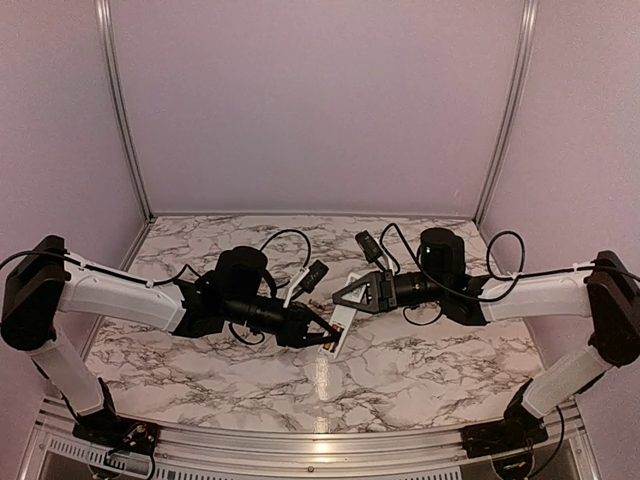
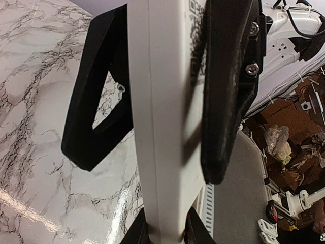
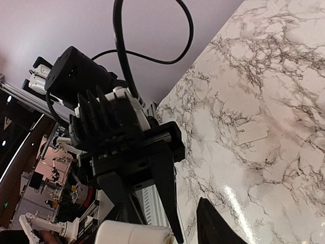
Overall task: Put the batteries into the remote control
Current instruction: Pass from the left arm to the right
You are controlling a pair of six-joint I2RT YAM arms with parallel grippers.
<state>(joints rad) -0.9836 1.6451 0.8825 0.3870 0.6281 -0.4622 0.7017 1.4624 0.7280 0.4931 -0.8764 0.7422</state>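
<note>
Clearly the left tool (image 1: 322,333) pinches the remote control (image 2: 162,127) across its slim faces; rigid, light, slick plastic. Right tool (image 1: 345,296) grip: cannot tell.

QR code on remote control (image 2: 167,101), blurred print unreadable

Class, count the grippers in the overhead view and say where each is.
2. The left gripper clamps the remote control mid-table; the right gripper hangs just beyond it, to the right.

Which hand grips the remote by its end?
The left hand: the remote control has its end in that grip; the right hand straddles it farther along.
</note>
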